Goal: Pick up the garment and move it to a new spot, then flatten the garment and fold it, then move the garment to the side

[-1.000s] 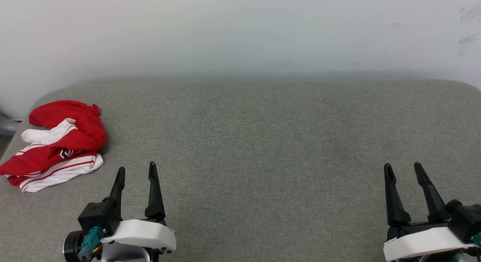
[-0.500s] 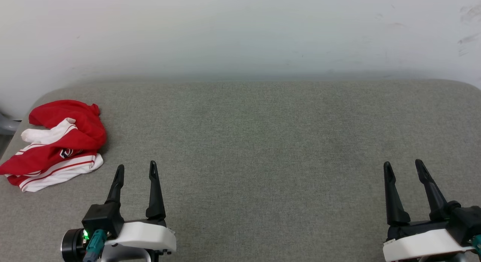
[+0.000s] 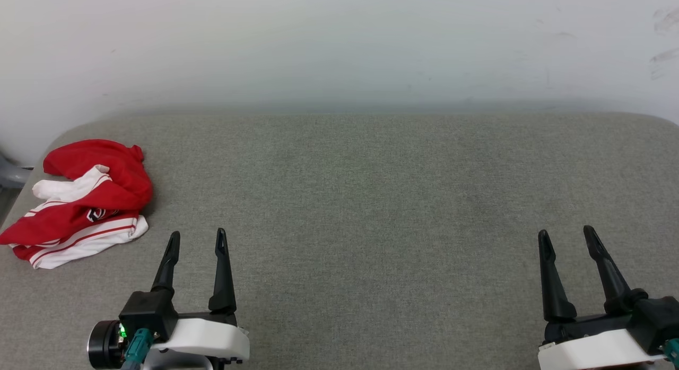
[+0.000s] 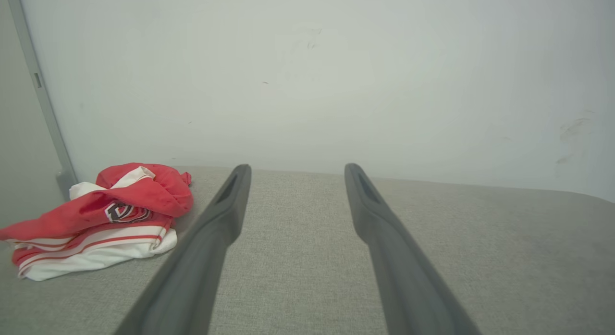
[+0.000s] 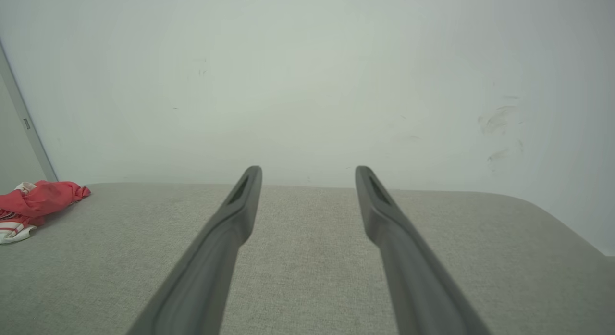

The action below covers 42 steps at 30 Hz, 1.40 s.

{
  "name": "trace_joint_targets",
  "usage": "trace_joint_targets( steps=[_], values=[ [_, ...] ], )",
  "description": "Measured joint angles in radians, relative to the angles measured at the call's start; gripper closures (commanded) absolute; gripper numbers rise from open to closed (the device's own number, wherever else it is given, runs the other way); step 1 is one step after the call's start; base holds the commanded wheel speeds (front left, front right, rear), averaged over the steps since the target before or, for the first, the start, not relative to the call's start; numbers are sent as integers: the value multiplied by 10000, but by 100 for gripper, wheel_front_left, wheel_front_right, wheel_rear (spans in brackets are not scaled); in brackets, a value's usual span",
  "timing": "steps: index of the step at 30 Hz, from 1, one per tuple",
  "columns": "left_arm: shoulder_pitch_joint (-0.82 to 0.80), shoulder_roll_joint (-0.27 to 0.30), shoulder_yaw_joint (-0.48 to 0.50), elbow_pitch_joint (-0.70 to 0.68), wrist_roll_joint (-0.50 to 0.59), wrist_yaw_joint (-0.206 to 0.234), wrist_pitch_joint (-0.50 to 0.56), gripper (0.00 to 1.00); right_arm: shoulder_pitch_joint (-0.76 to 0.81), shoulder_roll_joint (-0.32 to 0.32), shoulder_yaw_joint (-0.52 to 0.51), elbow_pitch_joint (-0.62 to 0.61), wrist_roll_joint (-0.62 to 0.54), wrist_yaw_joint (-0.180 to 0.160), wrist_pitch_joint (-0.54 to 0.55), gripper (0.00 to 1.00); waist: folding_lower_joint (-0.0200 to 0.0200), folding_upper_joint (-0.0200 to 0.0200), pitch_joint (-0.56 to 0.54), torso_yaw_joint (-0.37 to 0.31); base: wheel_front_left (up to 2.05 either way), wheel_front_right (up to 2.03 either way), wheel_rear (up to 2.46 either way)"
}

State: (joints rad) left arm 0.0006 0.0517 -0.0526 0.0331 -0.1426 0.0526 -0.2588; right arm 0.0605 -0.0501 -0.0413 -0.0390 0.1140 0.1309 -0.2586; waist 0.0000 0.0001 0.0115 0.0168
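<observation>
The garment (image 3: 85,200) lies crumpled in a red-and-white heap at the far left of the grey padded surface, with a bit of black lettering showing. In the left wrist view the garment (image 4: 105,215) sits left of my fingers, and in the right wrist view the garment (image 5: 33,205) is small at the left edge. My left gripper (image 3: 197,237) is open and empty, a short way to the right of and nearer than the heap. At the lower right my right gripper (image 3: 566,233) stands open and empty, far from the cloth.
The grey fabric surface (image 3: 371,200) has rounded back corners and ends against a white wall (image 3: 339,46). Its left edge runs just beside the garment, where a grey bar (image 3: 10,173) shows past the corner.
Both grippers stay open. The left gripper has turned slightly and shifted a little to the right. The view has shifted a touch; the garment lies as before.
</observation>
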Motion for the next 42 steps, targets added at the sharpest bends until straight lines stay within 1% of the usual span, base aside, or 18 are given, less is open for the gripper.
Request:
trace_joint_targets(
  steps=[6,13,24,42],
  values=[
    [33,-4,-36,86,-232,-163,-40,0,11,0,-58,84,236,0,-48,0,0,0,8,0,0,0,0],
    [36,-8,-61,222,-384,-251,-40,0,13,-2,-113,217,426,0,-48,0,0,0,17,-10,0,0,0],
    [35,-8,-65,378,-487,-253,-40,0,32,-2,-128,403,627,0,-48,0,-1,0,24,23,0,0,0],
    [35,-8,-90,554,-543,-247,-40,0,105,-2,-75,548,639,0,-48,0,0,0,44,111,0,0,0]
  ],
)
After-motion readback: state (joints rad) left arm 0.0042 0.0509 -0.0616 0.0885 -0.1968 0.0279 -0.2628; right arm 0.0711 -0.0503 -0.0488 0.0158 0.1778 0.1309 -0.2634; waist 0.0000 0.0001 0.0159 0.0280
